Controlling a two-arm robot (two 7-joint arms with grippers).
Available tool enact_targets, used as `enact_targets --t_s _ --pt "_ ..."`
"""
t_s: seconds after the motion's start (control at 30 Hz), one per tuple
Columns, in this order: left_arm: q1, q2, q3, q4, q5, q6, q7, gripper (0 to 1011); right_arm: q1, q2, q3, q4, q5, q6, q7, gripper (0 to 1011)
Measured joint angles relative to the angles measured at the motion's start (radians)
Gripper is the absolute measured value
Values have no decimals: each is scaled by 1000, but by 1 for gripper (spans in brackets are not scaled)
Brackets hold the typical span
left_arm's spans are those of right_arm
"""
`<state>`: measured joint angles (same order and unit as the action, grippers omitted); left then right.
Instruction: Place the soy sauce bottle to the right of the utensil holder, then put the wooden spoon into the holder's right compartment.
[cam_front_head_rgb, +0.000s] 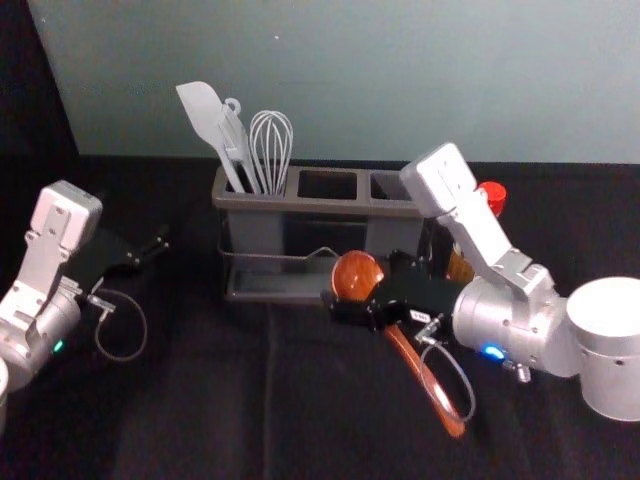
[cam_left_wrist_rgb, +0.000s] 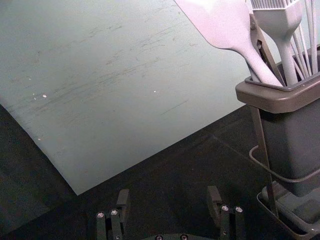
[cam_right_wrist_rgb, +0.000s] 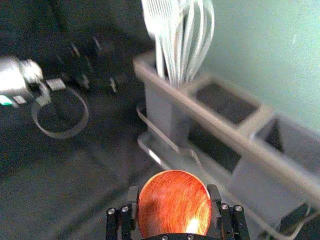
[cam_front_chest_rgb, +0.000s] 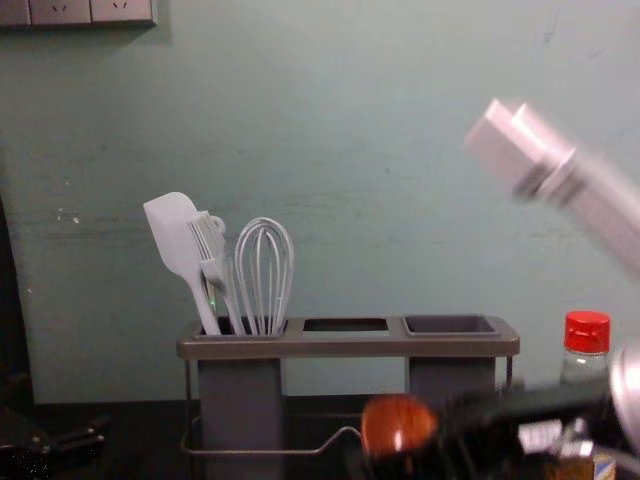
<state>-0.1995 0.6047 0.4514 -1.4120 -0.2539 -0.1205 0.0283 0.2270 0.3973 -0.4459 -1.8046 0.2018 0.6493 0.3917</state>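
In the head view, my right gripper (cam_front_head_rgb: 362, 288) is in front of the utensil holder (cam_front_head_rgb: 300, 204), shut on the wooden spoon (cam_front_head_rgb: 355, 275) near its bowl, the handle slanting down to the right. In the right wrist view, the spoon's bowl (cam_right_wrist_rgb: 175, 202) sits between the fingers of the right gripper (cam_right_wrist_rgb: 173, 204). The soy sauce bottle (cam_front_head_rgb: 493, 194) stands right of the holder, partly behind the right arm; its red cap (cam_front_chest_rgb: 587, 332) shows in the chest view. My left gripper (cam_front_head_rgb: 152, 252), left of the holder, is open and empty in the left wrist view (cam_left_wrist_rgb: 168, 202).
A spatula (cam_front_chest_rgb: 172, 235), a brush (cam_front_chest_rgb: 211, 250) and a whisk (cam_front_chest_rgb: 264, 275) stand in the holder's left compartment. Its middle opening and right compartment (cam_front_chest_rgb: 450, 325) hold no utensils. A wall rises behind the black-covered table (cam_front_head_rgb: 200, 400).
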Motion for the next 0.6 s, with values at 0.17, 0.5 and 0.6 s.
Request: enact_targets --t_s 0.17,0.5,0.6 --pt "0 0 0 0 0 0 0 1005 -41 21 49 -78 35 -130 11 841" --pt "0 0 0 0 0 0 0 1005 -62 23 119 -115 75 -403 -2 841" --pt "0 0 0 0 0 0 0 1005 -39 12 123 -99 74 -461 -17 841"
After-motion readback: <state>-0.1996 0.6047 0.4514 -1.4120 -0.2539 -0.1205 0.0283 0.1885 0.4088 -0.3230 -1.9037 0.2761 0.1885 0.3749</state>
